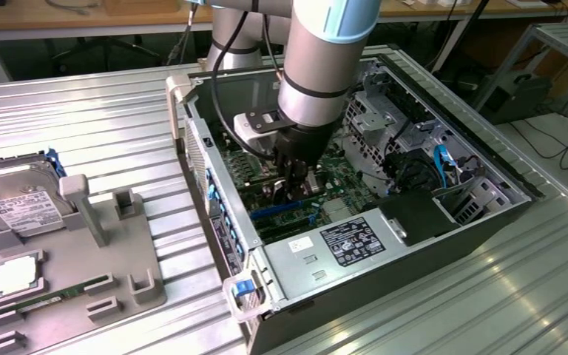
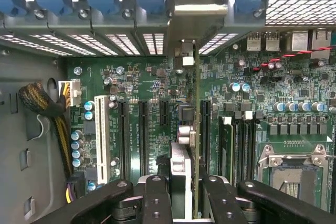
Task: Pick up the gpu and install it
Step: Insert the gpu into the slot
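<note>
The gpu (image 2: 190,135) shows edge-on in the wrist view, a thin card with a metal bracket end, standing upright over the green motherboard (image 2: 142,85). My gripper (image 2: 186,190) is shut on it, one black finger on each face. It hangs among the black expansion slots (image 2: 143,140), its bracket end toward the case's rear slot openings (image 2: 181,45). In the exterior view the gripper (image 1: 292,185) reaches down into the open PC case (image 1: 195,140) with the gpu (image 1: 302,194) low over the board. Whether the card's edge touches a slot I cannot tell.
A white slot (image 2: 102,140), memory sticks (image 2: 227,145) and the CPU socket (image 2: 294,171) flank the card. A cable bundle (image 2: 44,108) lies along the case wall. Beside the case, a grey fixture (image 1: 86,274) carries a hard drive (image 1: 23,207) and a green memory stick (image 1: 42,303).
</note>
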{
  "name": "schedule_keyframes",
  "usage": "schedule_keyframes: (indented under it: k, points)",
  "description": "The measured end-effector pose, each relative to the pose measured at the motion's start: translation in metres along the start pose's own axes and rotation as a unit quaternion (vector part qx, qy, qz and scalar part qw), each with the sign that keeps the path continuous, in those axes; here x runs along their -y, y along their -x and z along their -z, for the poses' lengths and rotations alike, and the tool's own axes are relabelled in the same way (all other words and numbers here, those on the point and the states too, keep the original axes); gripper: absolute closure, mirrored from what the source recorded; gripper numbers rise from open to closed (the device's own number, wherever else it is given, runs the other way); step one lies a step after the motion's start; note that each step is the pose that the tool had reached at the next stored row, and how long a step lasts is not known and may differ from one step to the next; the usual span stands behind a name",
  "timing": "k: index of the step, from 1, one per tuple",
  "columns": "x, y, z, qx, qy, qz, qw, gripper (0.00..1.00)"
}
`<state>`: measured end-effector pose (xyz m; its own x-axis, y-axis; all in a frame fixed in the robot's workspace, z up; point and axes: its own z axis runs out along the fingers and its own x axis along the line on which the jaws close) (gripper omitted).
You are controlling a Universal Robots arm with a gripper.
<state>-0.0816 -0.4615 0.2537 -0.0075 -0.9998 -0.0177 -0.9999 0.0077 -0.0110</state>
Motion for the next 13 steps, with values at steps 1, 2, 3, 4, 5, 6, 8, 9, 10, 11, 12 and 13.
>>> schedule_keyframes:
  k: [1,2,3,4,5,6,8,9,10,11,12,13]
  points:
    - [-0.0001,0.0001,-0.0002,0.0000,0.0000,0.000,1.0000,0.71]
    - [-0.0002,0.0002,-0.0005,0.0000,0.0000,0.000,1.0000,0.71]
    - [-0.0003,0.0002,-0.0007,-0.0001,0.0001,0.000,1.0000,0.71]
    - [-0.0003,0.0004,-0.0009,0.0000,0.0001,0.000,1.0000,0.71]
    - [-0.0003,0.0005,-0.0011,0.0000,0.0002,0.000,1.0000,0.71]
    - [-0.0003,0.0007,-0.0013,0.0000,0.0005,0.000,1.0000,0.71]
    - [-0.0003,0.0013,-0.0019,0.0000,0.0014,0.000,1.0000,0.71]
    - [-0.0004,0.0019,-0.0021,-0.0001,0.0019,0.000,1.0000,0.71]
    - [-0.0004,0.0028,-0.0023,-0.0001,0.0023,0.000,1.0000,0.71]
    - [-0.0004,0.0038,-0.0026,-0.0002,0.0027,0.000,1.0000,0.71]
    - [-0.0003,0.0047,-0.0029,-0.0002,0.0031,0.000,1.0000,0.71]
    - [-0.0003,0.0050,-0.0033,-0.0002,0.0034,0.000,1.0000,0.71]
